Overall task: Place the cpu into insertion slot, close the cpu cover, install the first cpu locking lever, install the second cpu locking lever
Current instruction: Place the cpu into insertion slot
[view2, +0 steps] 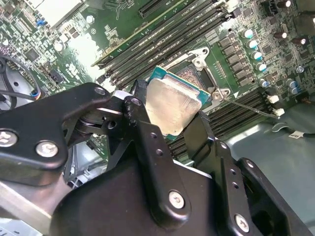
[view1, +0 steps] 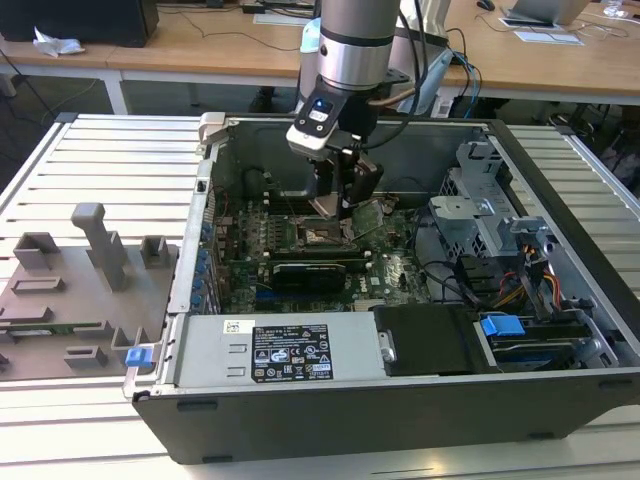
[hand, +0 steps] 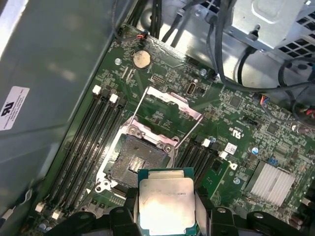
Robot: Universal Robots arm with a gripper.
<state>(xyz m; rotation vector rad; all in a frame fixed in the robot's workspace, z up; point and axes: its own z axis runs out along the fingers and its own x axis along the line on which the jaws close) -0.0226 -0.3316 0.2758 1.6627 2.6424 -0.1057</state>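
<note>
CPU point(hand: 166, 204) sits pinched by two opposite edges between the fingers of the tool point(hand: 166, 210), which are closed only as far as the chip's width, with its dull metal top facing the cameras in both wrist views. It hangs in the air above the motherboard point(hand: 231, 142), not touching it. In the exterior view the tool point(view1: 340, 198) hangs over the middle of the open computer case point(view1: 560, 200), which rests on the slatted worktop point(view1: 100, 150).

The insertion slot point(hand: 138, 164) lies just beyond and below the chip, close but apart, and slightly toward the exterior view's left of the tool tips. Its dark pin field is bare. The CPU cover point(hand: 172, 101) is swung open on the slot's right side in the exterior view, and two thin wire locking levers point(hand: 189, 132) stand up unlatched beside it, so nothing blocks the way down.

Judging by the first wrist view, the chip's edges look clearly turned against the slot's rim. Its sideways offset and that twist are what the seating depends on.
</note>
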